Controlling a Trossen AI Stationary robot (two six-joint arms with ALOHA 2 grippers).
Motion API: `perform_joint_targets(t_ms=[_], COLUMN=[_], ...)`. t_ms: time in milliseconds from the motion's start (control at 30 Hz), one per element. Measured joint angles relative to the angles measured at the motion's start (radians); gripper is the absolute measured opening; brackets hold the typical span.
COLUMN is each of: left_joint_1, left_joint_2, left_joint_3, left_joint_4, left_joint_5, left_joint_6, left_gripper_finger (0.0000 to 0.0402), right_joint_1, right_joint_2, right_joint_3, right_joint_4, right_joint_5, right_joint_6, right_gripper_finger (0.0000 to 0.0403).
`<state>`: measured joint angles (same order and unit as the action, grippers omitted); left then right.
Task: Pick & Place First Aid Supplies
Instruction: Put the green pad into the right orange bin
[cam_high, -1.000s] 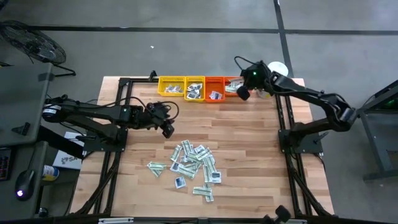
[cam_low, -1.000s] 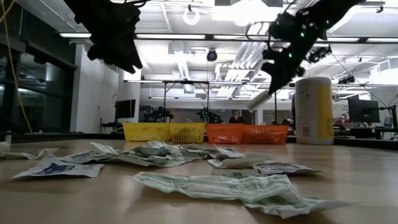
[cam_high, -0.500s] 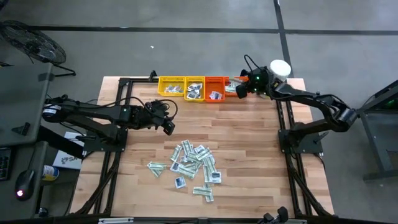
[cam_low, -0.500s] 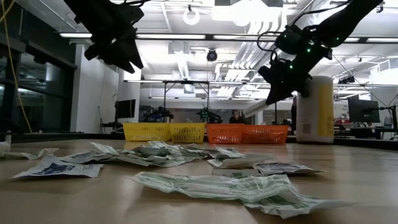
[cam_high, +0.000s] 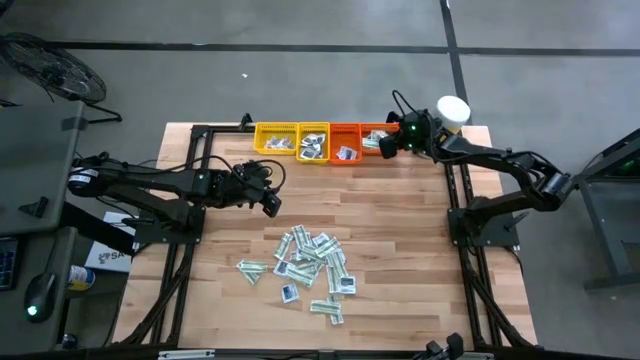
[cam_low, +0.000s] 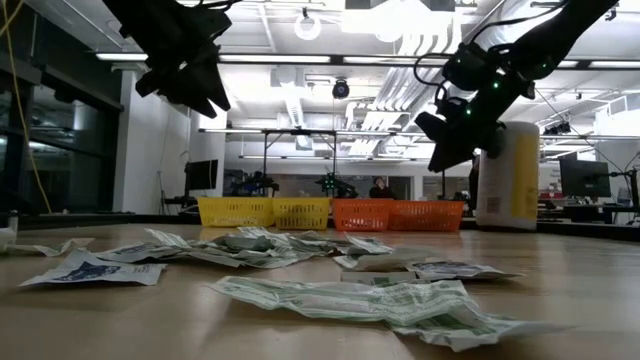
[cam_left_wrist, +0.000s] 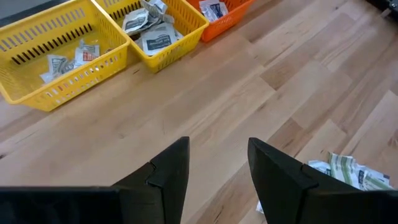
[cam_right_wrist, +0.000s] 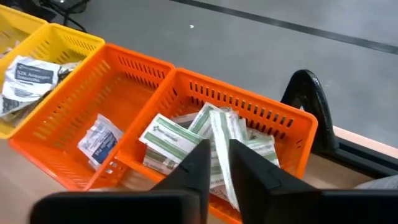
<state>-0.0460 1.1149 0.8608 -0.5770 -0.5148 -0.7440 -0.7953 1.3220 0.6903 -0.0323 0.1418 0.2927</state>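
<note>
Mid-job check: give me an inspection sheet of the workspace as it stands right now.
Surface: wooden table, bare around the pile.
Job's things: loose packets heaped mid-table; four trays along the far edge, each holding packets.
Clutter: white-and-yellow canister at the far right corner.
Grippers: left gripper open, empty, above bare wood; right gripper over the rightmost orange tray, a green-and-white strip between its slightly parted fingers.
Cables: thin ones looped on both arms.
Surroundings: concrete floor; workshop beyond.

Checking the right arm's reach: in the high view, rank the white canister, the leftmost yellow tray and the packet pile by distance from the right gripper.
1. White cylindrical canister, just beside the right gripper.
2. Leftmost yellow plastic tray, along the row.
3. Pile of paper packets, mid-table.
</note>
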Motion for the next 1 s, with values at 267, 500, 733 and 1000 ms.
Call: perform_joint_targets(t_ms=[267, 500, 733, 1000], left_joint_1=[0.000, 0.000, 0.000, 0.000], left_joint_2=[0.000, 0.000, 0.000, 0.000], left_joint_3=[0.000, 0.000, 0.000, 0.000], left_joint_4=[-0.001, -0.001, -0.002, -0.001], left_joint_5=[0.008, 0.027, 0.070, 0.113], left_joint_6=[0.008, 0.031, 0.081, 0.149], left_gripper_finger=[0.0162, 0.0162, 0.0162, 0.0162], right_joint_1=[0.007, 0.046, 0.185, 0.376], right_joint_2=[0.000, 0.000, -0.001, -0.002], right_joint_3=[0.000, 0.049, 0.134, 0.197], right_joint_4=[0.058, 0.116, 0.118, -0.006], right_joint_5=[-0.068, -0.105, -0.128, -0.134], right_joint_6=[0.037, 0.074, 0.025, 0.137], right_gripper_finger=[0.0143, 0.0167, 0.0155, 0.0141])
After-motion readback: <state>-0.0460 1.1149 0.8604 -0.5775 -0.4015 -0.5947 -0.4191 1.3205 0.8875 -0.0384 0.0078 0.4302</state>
